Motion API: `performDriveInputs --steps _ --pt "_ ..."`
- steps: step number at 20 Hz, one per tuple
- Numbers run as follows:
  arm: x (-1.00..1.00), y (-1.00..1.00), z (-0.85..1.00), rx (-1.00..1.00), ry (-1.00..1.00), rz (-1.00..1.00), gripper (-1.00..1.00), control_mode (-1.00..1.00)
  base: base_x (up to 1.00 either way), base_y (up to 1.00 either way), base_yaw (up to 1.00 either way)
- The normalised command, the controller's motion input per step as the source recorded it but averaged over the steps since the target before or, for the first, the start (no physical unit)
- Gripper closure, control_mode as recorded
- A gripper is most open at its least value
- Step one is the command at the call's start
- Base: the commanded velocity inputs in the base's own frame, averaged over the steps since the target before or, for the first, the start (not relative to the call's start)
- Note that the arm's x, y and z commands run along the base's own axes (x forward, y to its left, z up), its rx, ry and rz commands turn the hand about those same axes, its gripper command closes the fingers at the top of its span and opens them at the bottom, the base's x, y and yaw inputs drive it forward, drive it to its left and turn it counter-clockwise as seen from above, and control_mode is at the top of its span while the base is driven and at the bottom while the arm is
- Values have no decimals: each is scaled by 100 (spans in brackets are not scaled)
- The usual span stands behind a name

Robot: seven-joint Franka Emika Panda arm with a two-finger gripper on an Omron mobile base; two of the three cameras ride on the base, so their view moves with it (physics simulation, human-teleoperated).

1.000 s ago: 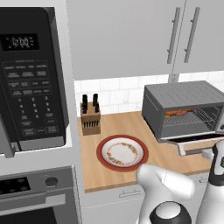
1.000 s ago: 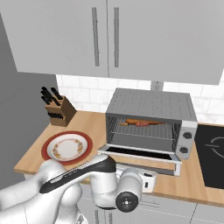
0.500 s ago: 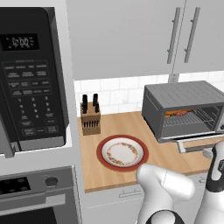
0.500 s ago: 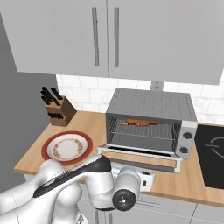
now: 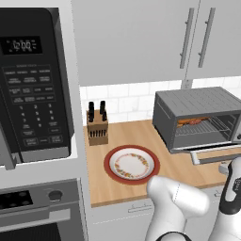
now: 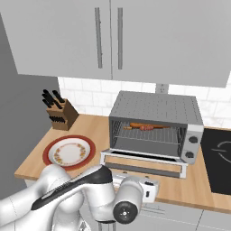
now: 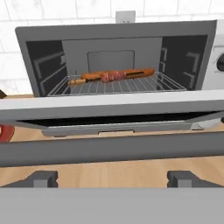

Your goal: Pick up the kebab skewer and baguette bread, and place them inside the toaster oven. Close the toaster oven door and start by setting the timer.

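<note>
Claw (image 7: 112,175) opened wider; toaster oven door (image 7: 112,148) handle just beyond fingertips.

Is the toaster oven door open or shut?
Open: the toaster oven door hangs down flat, exposing the kebab skewer on the rack.

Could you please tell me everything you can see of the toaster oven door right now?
The toaster oven door is a wide panel in a silver-gray frame, hinged at the bottom and folded down open over the wooden counter. A gray bar handle runs along its outer edge. The open gripper sits just before that handle, fingers not touching it.
</note>
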Motion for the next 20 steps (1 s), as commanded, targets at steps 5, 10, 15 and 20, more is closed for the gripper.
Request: performDriveInputs --steps 5,10,15,20 --pt "20 0 -12 0 0 0 -100 -100 0 0 0" --pt "23 0 0 0 0 0 -100 -100 0 0 0" --pt "19 0 0 0 0 0 -100 -100 0 0 0" --pt "24 0 0 0 0 0 -100 -100 0 0 0"
